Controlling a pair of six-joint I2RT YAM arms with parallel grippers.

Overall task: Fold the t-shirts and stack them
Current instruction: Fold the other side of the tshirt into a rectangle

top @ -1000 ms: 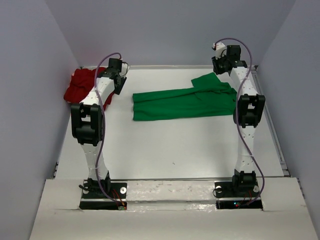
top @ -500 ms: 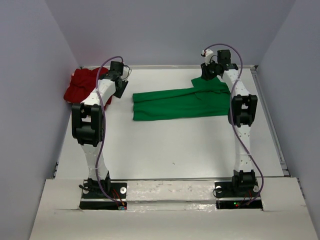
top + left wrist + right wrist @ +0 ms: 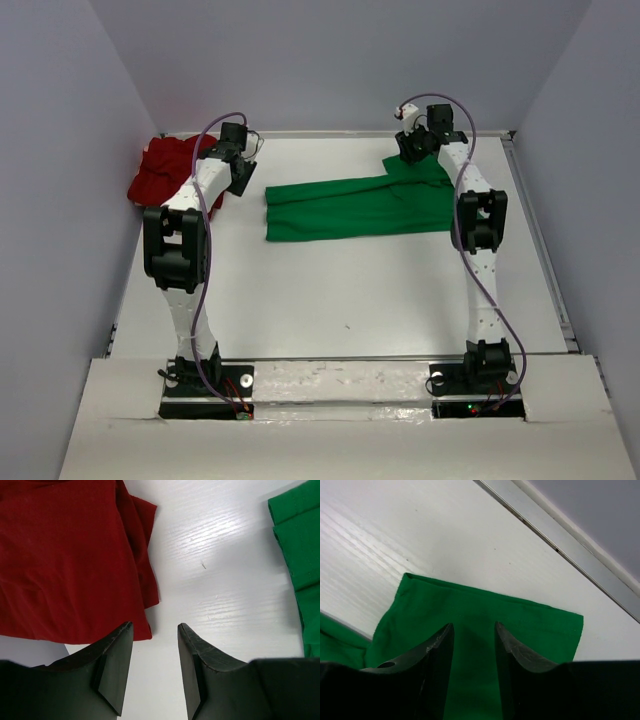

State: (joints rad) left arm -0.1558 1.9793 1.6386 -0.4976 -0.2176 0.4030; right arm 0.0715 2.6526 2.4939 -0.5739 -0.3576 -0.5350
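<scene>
We find the green shirt (image 3: pixel 360 205) in a long strip at 12 o'clock and the red shirt (image 3: pixel 160 170) bunched at 10. The left gripper (image 3: pixel 155 626) stands apart beside the red shirt. The right gripper (image 3: pixel 473 626) stands apart over the green sleeve.

one t-shirt (image 3: pixel 156 175) far left, other t-shirt (image 3: pixel 350 208) centre

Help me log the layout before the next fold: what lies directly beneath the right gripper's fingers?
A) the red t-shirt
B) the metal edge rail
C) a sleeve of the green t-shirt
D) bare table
C: in the right wrist view, the right gripper hangs over a sleeve of the green t-shirt, its jaws apart.
</scene>
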